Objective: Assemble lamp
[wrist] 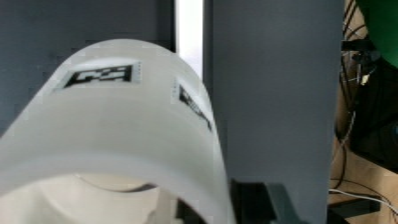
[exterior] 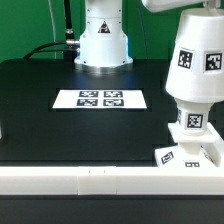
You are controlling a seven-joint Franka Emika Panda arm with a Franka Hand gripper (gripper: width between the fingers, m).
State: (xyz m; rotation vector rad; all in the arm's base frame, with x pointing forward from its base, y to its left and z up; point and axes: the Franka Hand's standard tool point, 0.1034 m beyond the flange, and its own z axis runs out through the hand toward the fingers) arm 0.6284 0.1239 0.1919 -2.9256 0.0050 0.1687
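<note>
The tapered white shade [exterior: 195, 62] stands upright at the exterior view's right, wide end down over the bulb part [exterior: 192, 122]. The bulb part sits on the flat square base [exterior: 186, 154] near the table's front edge. Only part of the arm [exterior: 165, 6] shows above the shade there; the gripper itself is out of that frame. In the wrist view the shade [wrist: 125, 120] fills the lower left of the picture, with two square markers on its wall. My gripper [wrist: 169, 203] is closed on its wall; one dark finger [wrist: 267, 205] lies against its side, the other is hidden.
The marker board [exterior: 101, 98] lies flat in the middle of the black table. The robot's white pedestal [exterior: 103, 40] stands at the back. A white rail [exterior: 90, 181] runs along the front edge. Cables [wrist: 365, 60] lie beyond the table's side.
</note>
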